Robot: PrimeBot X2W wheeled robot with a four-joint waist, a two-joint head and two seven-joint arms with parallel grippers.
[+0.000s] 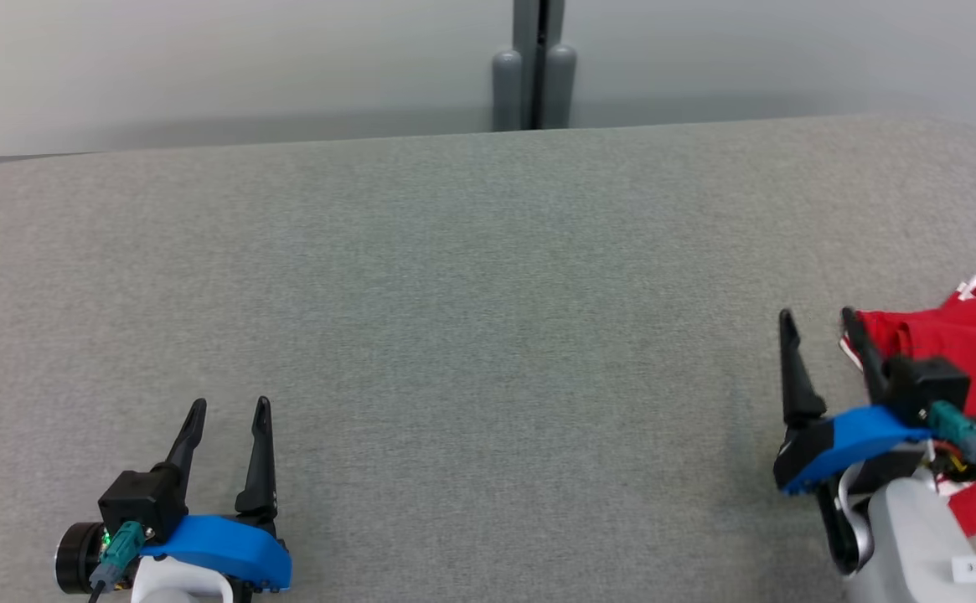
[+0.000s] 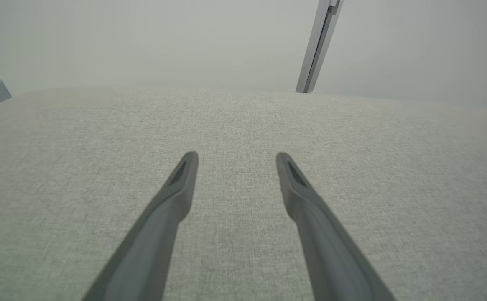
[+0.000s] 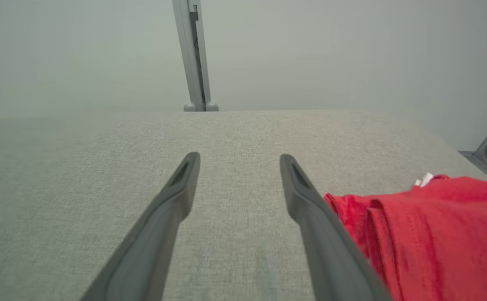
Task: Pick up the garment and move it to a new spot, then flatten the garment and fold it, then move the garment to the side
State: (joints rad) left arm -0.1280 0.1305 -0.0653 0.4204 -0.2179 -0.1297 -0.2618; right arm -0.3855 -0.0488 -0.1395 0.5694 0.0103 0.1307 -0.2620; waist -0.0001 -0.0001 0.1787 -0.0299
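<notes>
Lying beside spread right gripper [image 1: 817,315], red garment [image 1: 952,335], axis unclear; left gripper [image 1: 230,403] spread too.

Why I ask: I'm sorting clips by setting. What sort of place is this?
Probably a lab or test room, not a home: a broad surface covered in plain grey fabric, a bare pale wall with a grey metal post behind it, and one red garment beside the right gripper.
</notes>
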